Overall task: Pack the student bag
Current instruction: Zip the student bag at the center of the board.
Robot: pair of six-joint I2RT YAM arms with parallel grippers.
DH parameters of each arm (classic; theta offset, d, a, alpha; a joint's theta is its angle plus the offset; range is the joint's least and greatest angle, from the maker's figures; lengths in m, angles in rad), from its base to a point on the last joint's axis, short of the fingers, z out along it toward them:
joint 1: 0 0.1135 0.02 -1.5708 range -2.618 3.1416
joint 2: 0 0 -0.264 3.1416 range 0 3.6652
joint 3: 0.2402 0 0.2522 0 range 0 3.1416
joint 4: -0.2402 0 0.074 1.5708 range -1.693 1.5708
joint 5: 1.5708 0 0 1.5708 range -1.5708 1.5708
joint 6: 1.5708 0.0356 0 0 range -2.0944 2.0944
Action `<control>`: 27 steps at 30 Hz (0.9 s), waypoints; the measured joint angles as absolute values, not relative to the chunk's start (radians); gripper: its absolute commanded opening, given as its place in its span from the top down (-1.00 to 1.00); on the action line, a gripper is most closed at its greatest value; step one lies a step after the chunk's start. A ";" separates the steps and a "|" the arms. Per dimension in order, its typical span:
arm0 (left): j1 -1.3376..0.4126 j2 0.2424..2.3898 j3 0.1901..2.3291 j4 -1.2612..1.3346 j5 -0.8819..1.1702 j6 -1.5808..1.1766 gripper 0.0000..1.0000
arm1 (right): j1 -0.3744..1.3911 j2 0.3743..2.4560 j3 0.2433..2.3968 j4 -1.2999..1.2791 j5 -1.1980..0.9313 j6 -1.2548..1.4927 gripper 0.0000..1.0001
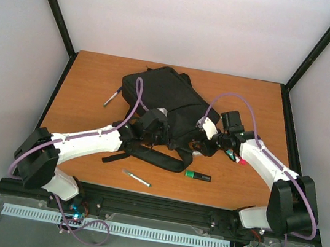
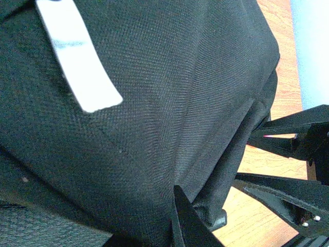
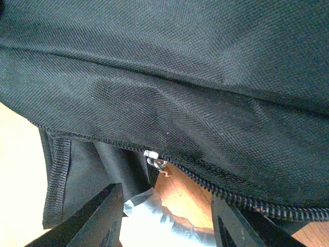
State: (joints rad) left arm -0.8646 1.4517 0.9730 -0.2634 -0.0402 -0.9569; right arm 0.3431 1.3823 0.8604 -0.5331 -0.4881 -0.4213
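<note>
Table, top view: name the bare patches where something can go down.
Bare table right of the student bag, toward the far right corner; also far left, beyond the small pen. Crowded along the near edge: green marker, second pen.

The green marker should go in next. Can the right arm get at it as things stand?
Probably yes: the green marker lies uncovered on the table beside the student bag, near the right arm, and the right gripper stands open.

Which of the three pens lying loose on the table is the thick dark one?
The green-ended marker, right of centre; the far pen left of the student bag and the near pen are thin and pale.
</note>
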 measured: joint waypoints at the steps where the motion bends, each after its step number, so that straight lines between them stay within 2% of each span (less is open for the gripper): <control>1: -0.865 1.454 0.974 -0.263 -0.040 -0.957 0.98 | 0.343 1.382 0.859 -0.530 -0.490 -0.418 0.04; 16: -0.865 1.462 1.011 -0.271 -0.037 -0.957 0.98 | 0.381 1.385 0.825 -0.429 -0.480 -0.339 0.21; 23: -0.864 1.468 1.011 -0.272 -0.036 -0.957 0.98 | 0.384 1.408 0.825 -0.385 -0.453 -0.298 0.62; 27: -0.864 1.468 1.011 -0.272 -0.036 -0.957 0.98 | 0.384 1.411 0.825 -0.364 -0.440 -0.279 0.77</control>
State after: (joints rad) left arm -0.8642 1.4681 1.0111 -0.2718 -0.0364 -0.9573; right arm 0.3840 1.4113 0.8253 -0.3637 -0.4397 -0.2787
